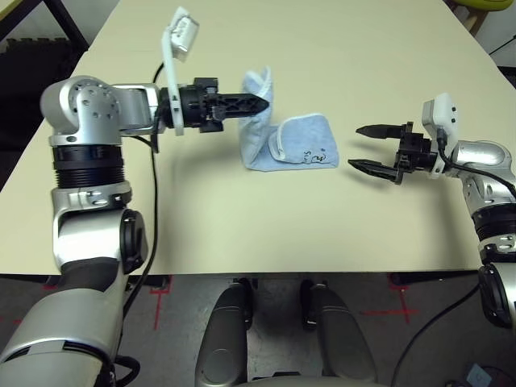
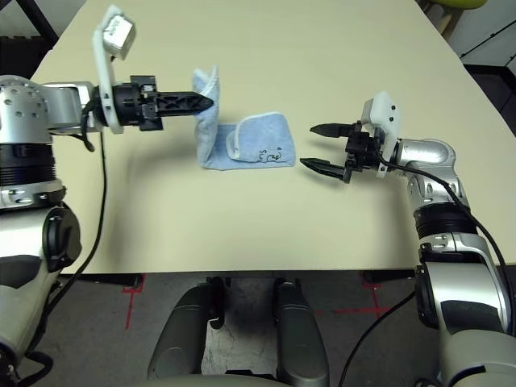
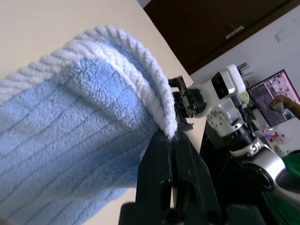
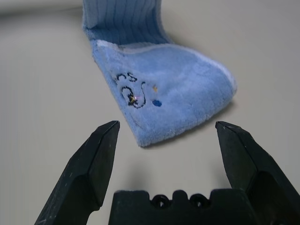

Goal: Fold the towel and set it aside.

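You're mid-fold: the left gripper pinches the towel edge aloft, the right gripper gapes empty nearby, so probably lay it across next.

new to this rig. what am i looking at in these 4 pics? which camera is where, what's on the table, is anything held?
It is a humanoid robot with two arms, standing at a cream table. The two wide pictures come from a stereo camera in its head, looking down over its forearms. The two close-ups come from cameras on each wrist, looking along that gripper's black fingers.

On the table lies a light-blue towel with white edging and a small dark embroidered mark. The left gripper is shut on one edge of it and holds that part lifted, while the rest lies partly folded on the table. The right gripper hangs open beside the towel, apart from it, holding nothing.
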Controlling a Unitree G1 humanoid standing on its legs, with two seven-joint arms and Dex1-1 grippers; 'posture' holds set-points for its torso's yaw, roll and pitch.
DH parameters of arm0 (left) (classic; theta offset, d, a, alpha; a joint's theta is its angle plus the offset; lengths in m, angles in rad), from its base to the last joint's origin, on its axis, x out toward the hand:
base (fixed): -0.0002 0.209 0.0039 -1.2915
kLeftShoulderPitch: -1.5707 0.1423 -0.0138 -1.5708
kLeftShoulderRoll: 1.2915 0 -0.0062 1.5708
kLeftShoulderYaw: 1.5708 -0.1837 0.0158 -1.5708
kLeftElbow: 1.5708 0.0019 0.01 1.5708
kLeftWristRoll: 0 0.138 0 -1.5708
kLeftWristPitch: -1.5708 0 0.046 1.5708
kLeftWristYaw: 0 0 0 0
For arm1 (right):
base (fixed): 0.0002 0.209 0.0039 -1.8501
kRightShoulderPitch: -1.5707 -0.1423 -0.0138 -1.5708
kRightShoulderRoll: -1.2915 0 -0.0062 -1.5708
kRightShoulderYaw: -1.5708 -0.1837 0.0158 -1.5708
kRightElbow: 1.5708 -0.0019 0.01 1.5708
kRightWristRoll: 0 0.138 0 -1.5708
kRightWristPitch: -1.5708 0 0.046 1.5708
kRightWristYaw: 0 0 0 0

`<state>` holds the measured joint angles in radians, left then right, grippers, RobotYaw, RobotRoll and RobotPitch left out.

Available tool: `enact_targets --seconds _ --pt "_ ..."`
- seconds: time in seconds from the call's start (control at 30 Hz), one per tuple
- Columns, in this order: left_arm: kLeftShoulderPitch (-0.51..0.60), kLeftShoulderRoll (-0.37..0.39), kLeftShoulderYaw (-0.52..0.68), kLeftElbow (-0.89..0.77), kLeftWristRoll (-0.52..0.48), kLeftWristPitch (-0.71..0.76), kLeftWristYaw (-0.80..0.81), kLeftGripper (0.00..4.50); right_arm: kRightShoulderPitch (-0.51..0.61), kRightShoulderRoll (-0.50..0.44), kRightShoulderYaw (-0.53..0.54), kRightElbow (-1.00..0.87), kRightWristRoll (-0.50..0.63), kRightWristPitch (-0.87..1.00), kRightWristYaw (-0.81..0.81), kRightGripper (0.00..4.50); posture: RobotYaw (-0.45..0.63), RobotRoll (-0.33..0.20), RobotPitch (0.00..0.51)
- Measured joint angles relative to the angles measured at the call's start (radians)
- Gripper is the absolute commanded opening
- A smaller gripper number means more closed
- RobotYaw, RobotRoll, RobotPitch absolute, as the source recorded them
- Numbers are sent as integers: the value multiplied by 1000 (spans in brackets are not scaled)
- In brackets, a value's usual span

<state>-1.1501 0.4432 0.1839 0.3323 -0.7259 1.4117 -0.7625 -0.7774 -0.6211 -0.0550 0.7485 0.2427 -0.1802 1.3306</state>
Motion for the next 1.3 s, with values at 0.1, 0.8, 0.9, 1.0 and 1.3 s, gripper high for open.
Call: enact_targets --seconds 0.1,0.8,0.9,1.0,1.3 --pt "-10 -46 -8 31 20 -39 28 0 -3 -3 -1 30 -1 -10 -7 4432 29 0 209" --pt "-25 -272 -42 256 119 -261 139 0 -25 -8 -1 50 -1 -36 -19 4432 13 0 208" --pt "-28 -287 -36 277 127 -285 157 0 -25 -8 -1 50 -1 -36 -19 4432 13 0 207" --pt "-31 -301 -33 278 129 -292 165 0 -25 -8 -1 50 -2 -36 -19 4432 13 0 205" --pt "-32 -352 -26 223 110 -221 172 0 -25 -8 0 50 -3 -36 -19 4432 12 0 207"
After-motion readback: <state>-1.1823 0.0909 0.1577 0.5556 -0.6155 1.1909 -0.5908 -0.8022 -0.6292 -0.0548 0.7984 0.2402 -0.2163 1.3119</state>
